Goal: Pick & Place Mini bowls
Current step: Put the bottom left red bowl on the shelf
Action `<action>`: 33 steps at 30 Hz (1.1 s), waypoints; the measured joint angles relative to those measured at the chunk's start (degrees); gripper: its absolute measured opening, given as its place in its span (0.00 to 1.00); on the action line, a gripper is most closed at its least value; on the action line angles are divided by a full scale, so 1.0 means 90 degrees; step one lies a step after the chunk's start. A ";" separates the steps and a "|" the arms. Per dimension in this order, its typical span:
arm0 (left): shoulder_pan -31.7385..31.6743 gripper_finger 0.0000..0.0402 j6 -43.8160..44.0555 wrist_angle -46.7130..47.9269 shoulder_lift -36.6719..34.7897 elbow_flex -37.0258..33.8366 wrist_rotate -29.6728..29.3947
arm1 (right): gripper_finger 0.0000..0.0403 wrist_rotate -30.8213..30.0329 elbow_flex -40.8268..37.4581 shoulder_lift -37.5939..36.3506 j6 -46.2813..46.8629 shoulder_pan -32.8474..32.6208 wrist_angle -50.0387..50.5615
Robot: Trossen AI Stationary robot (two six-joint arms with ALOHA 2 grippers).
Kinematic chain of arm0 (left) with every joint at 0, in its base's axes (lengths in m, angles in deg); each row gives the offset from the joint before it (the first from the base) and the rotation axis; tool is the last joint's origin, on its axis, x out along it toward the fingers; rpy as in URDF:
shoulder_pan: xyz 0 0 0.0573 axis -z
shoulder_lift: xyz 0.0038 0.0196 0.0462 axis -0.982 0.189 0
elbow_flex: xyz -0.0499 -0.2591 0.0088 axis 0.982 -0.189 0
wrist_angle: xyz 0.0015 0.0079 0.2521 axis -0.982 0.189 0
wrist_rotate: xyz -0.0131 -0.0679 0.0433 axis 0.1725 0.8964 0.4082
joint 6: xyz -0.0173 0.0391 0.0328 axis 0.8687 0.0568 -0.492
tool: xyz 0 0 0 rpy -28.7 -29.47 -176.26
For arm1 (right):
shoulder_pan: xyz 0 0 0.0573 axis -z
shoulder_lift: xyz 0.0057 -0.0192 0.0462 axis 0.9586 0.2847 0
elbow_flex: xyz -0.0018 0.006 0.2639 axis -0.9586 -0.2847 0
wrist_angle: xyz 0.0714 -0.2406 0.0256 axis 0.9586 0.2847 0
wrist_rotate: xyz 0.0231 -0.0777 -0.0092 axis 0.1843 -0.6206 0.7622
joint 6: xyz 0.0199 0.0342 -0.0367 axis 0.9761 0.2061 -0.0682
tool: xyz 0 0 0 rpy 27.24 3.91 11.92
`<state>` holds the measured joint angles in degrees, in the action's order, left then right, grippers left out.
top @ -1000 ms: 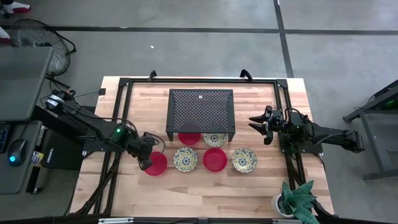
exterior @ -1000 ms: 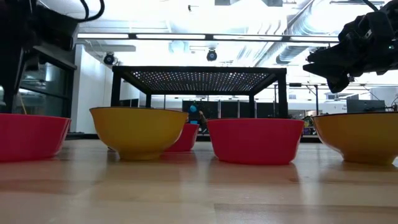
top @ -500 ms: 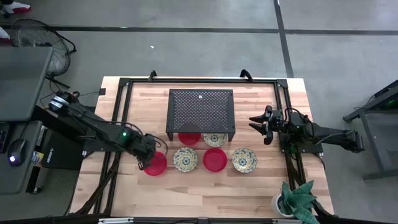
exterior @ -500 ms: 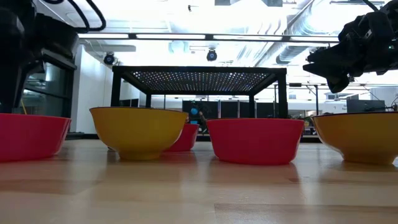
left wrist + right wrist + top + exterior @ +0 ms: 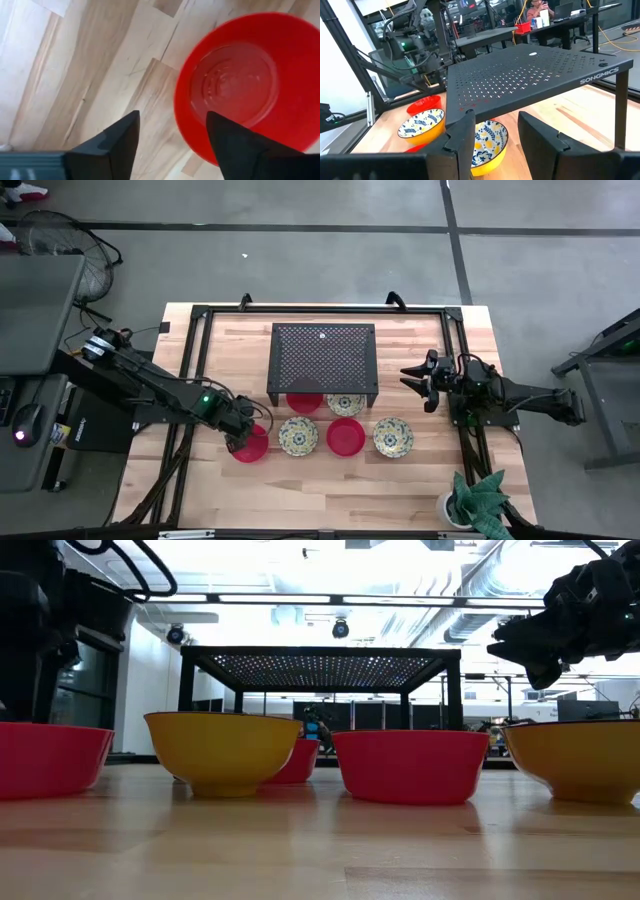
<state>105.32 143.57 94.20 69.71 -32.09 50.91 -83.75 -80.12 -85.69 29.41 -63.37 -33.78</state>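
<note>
High view: the left pincer (image 5: 243, 436) hung over the left edge of the leftmost red bowl (image 5: 251, 444) in the near row on the wooden desk (image 5: 220, 490). That row ran left to right: red bowl, floral bowl (image 5: 298, 436), second red bowl (image 5: 346, 436), second floral bowl (image 5: 393, 437). Two more bowls sat farther back, half under the near edge of the black perforated rack (image 5: 323, 357): a red one (image 5: 305, 401) on the left and a floral one (image 5: 346, 403) on the right. The right pincer (image 5: 412, 380) waited above the desk, right of the rack and clear of all bowls. A potted plant (image 5: 478, 497) stood at the near right corner.

Low view: the leftmost red bowl (image 5: 52, 758) sat at the left edge, then a yellow-sided bowl (image 5: 223, 751), a red bowl (image 5: 410, 765) and another yellow-sided bowl (image 5: 577, 757) at the right edge. The far red bowl (image 5: 297, 760) showed between the first two of these, under the rack (image 5: 320, 665). The right pincer (image 5: 525, 638) hung at upper right.

Left wrist view: the left pincer (image 5: 172, 132) was wide open and empty, one finger (image 5: 240, 142) over the red bowl's (image 5: 240, 82) inside, the other over bare wood, the rim between them.

Right wrist view: the right pincer (image 5: 495, 131) was open and empty, facing the rack (image 5: 530, 75); a floral bowl (image 5: 490, 142) lay beneath the rack, another (image 5: 421, 125) and a red bowl (image 5: 424, 105) lay beyond.
</note>
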 joint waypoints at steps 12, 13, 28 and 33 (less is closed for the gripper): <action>-0.0434 0.58 -0.0560 -0.0283 0.0610 -0.0002 0.0360 | 0.34 0.0001 0.0000 0.0002 0.0002 0.0000 -0.0012; -0.0437 0.57 -0.0568 -0.0286 0.0610 0.0000 0.0361 | 0.34 0.0001 0.0000 0.0002 0.0002 0.0000 -0.0012; -0.0430 0.25 -0.0721 -0.0270 0.0610 -0.0002 0.0488 | 0.34 0.0001 0.0000 0.0005 0.0000 0.0001 -0.0012; -0.0427 0.15 -0.0721 -0.0266 0.0610 -0.0002 0.0489 | 0.34 0.0001 0.0000 0.0005 0.0000 0.0002 -0.0015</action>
<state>101.48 137.07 91.80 75.20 -32.12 55.31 -83.75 -80.12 -85.65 29.41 -63.35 -33.91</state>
